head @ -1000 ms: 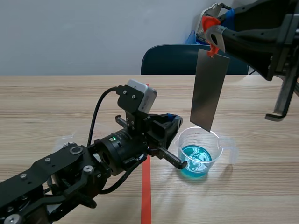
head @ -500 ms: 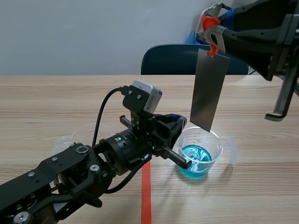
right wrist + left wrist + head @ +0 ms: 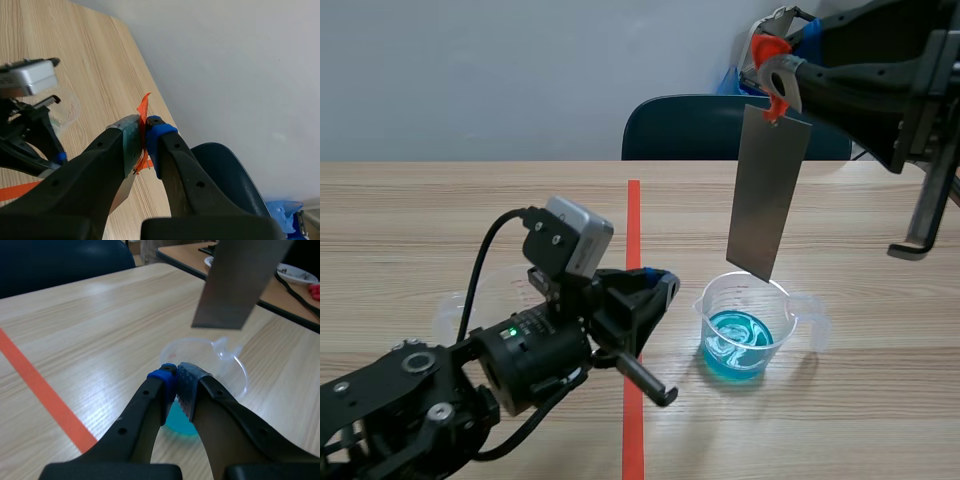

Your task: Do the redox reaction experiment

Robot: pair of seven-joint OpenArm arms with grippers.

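**Three ways this dip could've gone sideways**

Nearest the camera, the left fingers (image 3: 179, 376) were pinched together on nothing, pad against pad, pulling back from the clear beaker (image 3: 775, 322) and not touching it. So nothing was steadying that beaker. It sat on the counter (image 3: 880, 400) beside the red tape line (image 3: 633, 220), with a shallow pool of blue liquid (image 3: 738, 352) in the bottom.

Above it hung the grey metal strip (image 3: 768, 190), a bit tilted. Its lower edge was just over the rim and not yet in the liquid, as far as I could tell. The right fingers (image 3: 144, 134) were clamped on its top end, right at the orange tab (image 3: 767, 47), up high and back toward the blue chair (image 3: 690, 125).

My worries:
- A light plastic beaker with so little in it would tip easily. If the strip came down off-centre and caught the rim or spout, blue stuff would've gone all over the counter.
- Held only by its very top, the strip could swing, or slip out and drop in with a splash.
- The left arm, being that close, could've knocked the beaker on a careless move.
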